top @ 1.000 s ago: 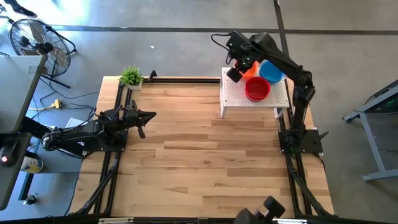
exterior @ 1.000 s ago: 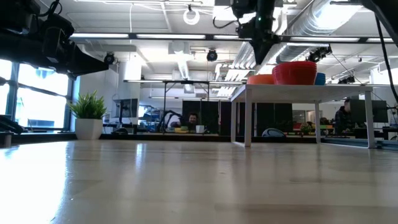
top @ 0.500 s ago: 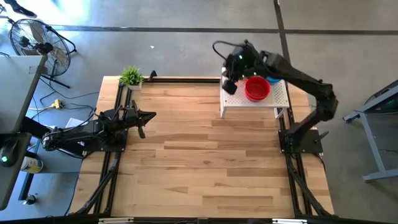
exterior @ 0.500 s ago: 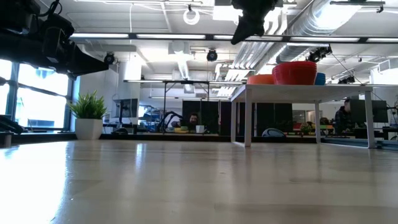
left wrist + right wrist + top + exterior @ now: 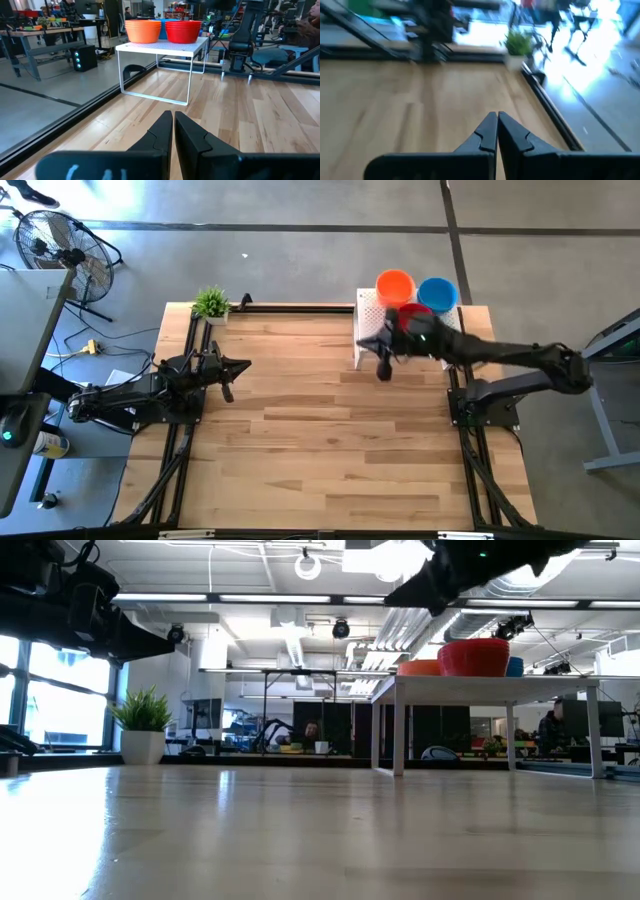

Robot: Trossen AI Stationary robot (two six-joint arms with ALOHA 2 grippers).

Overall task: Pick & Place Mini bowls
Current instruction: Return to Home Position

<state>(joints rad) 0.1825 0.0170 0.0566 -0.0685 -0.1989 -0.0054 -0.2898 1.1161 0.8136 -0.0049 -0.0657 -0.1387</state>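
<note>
The mini bowls sit on the white perforated stand [image 5: 372,330] at the table's far right: orange [image 5: 395,285], blue [image 5: 437,293] and red [image 5: 413,314], the red partly hidden under my right arm. In the left wrist view the orange bowls [image 5: 143,30] and red bowls [image 5: 183,31] look stacked. My right gripper [image 5: 368,346] is shut and empty, in the air by the stand's left edge, pointing toward the table's left; its own view shows the fingers closed [image 5: 497,120]. My left gripper [image 5: 243,365] is shut and empty at the table's left edge.
A small green potted plant [image 5: 211,303] stands at the far left corner. The stand [image 5: 497,680] rests on thin white legs. Bare wooden tabletop [image 5: 320,440] stretches between the arms. A fan [image 5: 60,245] stands on the floor beyond the table's left side.
My right gripper has swung from above the orange bowls at the stand's far side toward the table's near and left edges, past the stand's left edge, and has turned level toward the left. It stays shut and empty. The bowls have not moved.
</note>
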